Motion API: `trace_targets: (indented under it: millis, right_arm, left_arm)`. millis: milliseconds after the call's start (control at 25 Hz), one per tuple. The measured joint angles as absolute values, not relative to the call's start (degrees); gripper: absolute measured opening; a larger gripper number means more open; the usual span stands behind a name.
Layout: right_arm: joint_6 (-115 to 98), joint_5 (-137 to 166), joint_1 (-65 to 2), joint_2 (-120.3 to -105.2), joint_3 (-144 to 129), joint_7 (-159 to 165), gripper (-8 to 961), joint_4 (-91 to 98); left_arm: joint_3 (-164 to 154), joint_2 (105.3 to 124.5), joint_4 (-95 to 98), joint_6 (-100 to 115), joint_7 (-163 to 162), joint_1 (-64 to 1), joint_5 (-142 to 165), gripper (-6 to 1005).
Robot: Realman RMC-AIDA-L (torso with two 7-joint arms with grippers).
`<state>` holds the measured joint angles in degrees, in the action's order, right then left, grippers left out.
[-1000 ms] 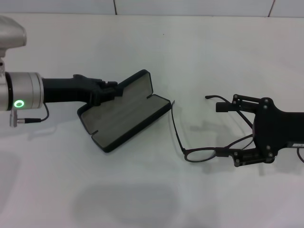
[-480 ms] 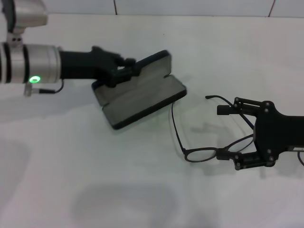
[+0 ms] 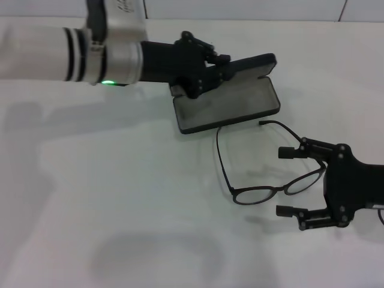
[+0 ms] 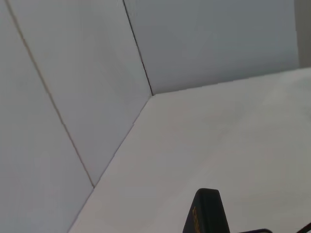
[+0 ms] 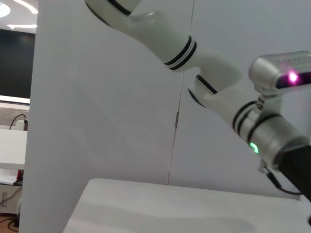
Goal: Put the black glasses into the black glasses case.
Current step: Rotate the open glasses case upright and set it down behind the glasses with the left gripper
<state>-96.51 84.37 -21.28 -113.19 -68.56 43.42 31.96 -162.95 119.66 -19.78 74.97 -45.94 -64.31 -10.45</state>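
My right gripper (image 3: 305, 180) stands wide open at the desk's (image 3: 90, 198) right edge, holding nothing; its fingers straddle the right lens of the black glasses (image 3: 264, 186). My left gripper (image 3: 210, 71) is clamped on the raised lid of the black glasses case (image 3: 231, 108), open near the far edge. The glasses lie unfolded mid-desk, temple tips touching or just short of the case. Judged light, thin and easily bent; take them at the rim beside the hinge, not the lens.

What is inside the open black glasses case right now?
Only grey lining shows inside the black glasses case. The left gripper holding its lid hides the back corner. The black glasses lie outside, on the table.
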Motion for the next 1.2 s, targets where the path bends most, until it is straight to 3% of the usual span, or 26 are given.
trace_targets:
  millis: [1200]
  right_arm:
    - [-97.20, 84.37, -19.74, -113.85, -68.60, 42.72, 873, 31.91]
  left_arm:
    - [-162.95, 119.35, -15.32, 71.45, -42.25, -65.07, -5.91, 240]
